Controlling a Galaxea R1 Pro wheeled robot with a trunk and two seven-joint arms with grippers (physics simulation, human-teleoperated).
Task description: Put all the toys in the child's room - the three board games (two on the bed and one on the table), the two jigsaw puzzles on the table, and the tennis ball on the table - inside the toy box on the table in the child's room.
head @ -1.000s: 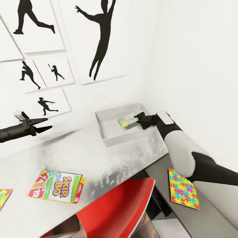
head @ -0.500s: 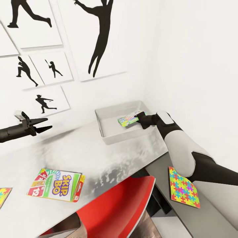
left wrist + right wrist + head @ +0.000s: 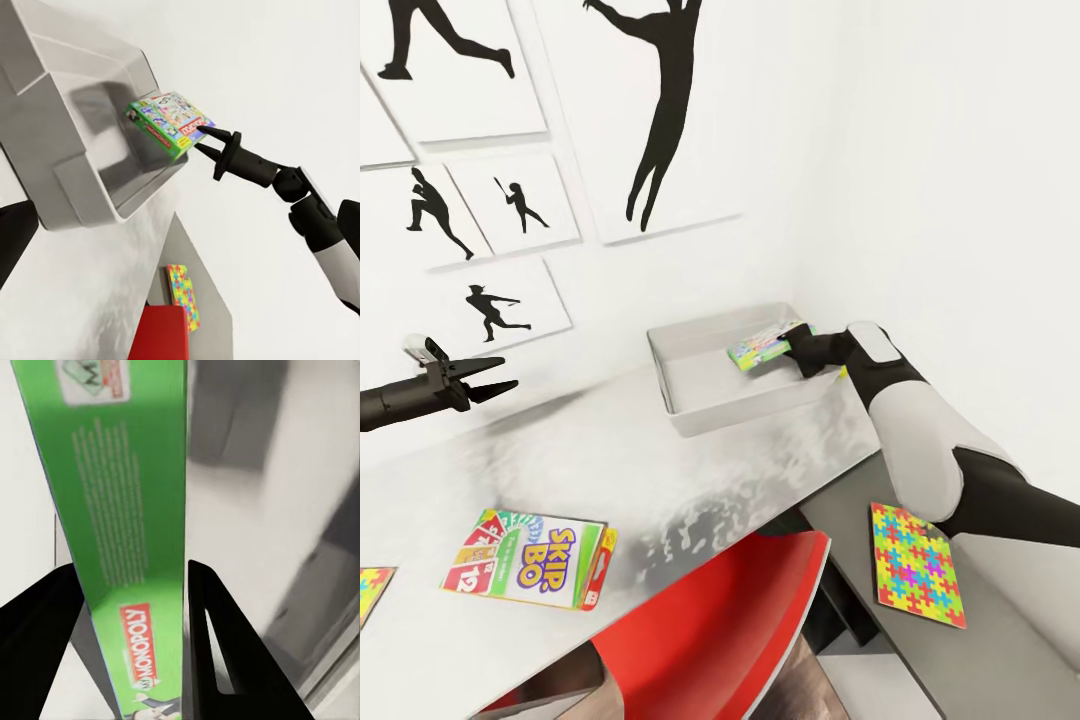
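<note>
head view: r gripper (image 3: 792,345) clamps monopoly box (image 3: 758,350) over toy box (image 3: 690,415); l gripper (image 3: 498,377) prob open.

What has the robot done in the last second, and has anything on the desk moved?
The right gripper, still shut on the green Monopoly box, has carried it a little toward the far right corner of the toy box. It has not let go. The left gripper still hovers open, and the Skip-Bo box and jigsaw puzzle lie where they were.

We note bright, even, sourceless light; mottled glare on the table (image 3: 660,470); soft shadow inside the toy box (image 3: 112,135); right wrist close-up slightly blurred.
</note>
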